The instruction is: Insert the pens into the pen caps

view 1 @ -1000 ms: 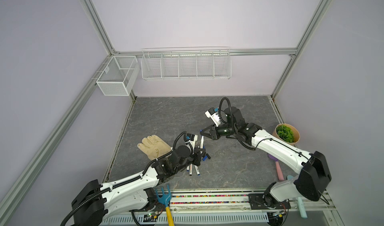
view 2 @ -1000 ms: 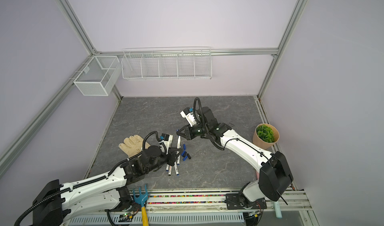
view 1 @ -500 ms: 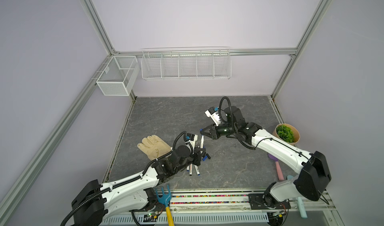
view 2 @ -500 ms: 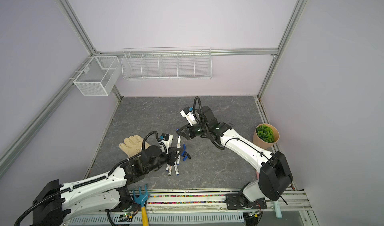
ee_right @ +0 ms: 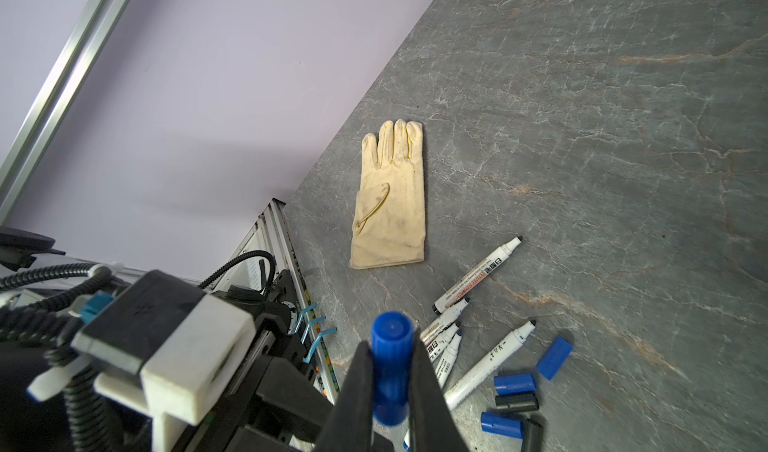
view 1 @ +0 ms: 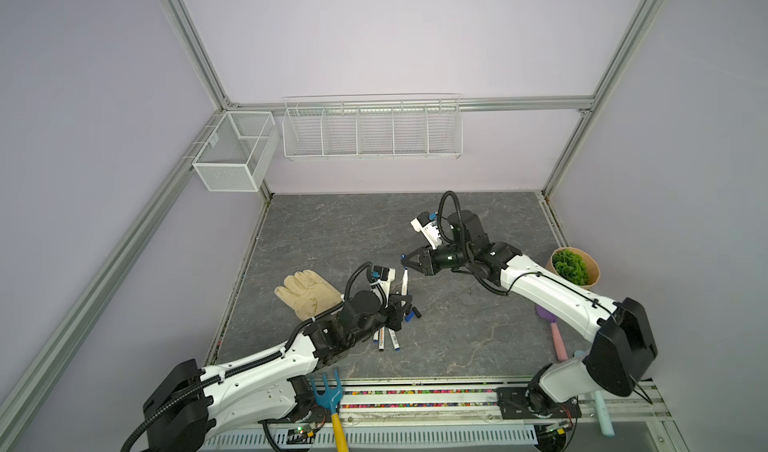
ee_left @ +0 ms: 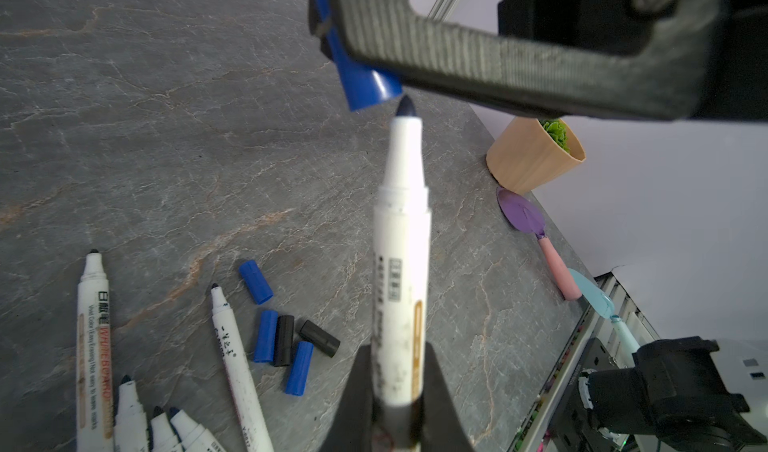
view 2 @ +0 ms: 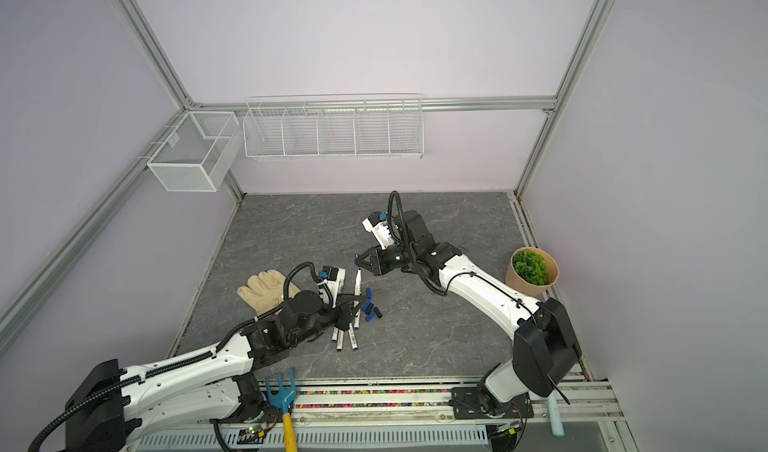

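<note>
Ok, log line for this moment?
left end effector: shut on pen | right end effector: shut on blue cap | cap near pen tip, unseated

Two high overhead views down onto the table (view 1: pixel 457 346); both wrist views close, obliquely over the pens (ee_left: pixel 239 371).

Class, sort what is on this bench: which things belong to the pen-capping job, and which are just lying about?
Job: pen in the left gripper; blue cap in the right gripper; five loose pens; five loose caps.
Lying about: glove; potted plant; purple trowel; blue garden fork.
</note>
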Controlling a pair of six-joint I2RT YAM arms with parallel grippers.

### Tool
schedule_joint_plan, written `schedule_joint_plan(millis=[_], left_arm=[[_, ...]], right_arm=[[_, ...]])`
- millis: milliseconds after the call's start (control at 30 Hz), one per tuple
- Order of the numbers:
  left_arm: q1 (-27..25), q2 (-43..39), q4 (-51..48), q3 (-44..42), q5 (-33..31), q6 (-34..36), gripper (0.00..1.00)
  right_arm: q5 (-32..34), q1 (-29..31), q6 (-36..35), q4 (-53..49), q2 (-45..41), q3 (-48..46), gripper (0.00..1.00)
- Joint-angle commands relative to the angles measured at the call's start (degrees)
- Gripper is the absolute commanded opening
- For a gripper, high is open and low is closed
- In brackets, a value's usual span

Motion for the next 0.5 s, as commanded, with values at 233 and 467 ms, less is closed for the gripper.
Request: schedule_joint_plan(millis=[233, 467], left_arm=[[-0.3, 0.1, 1.3, 0.5, -0.6, 0.6, 0.0], [-0.3, 0.7, 1.5, 0.6, -0.4, 0.5, 0.0]], right_arm=[[-2.8, -0.2, -1.1, 0.4, -2.3, -1.9, 0.07], [-2.4, -0.5, -1.3, 0.2, -3.0, -1.6, 0.07]])
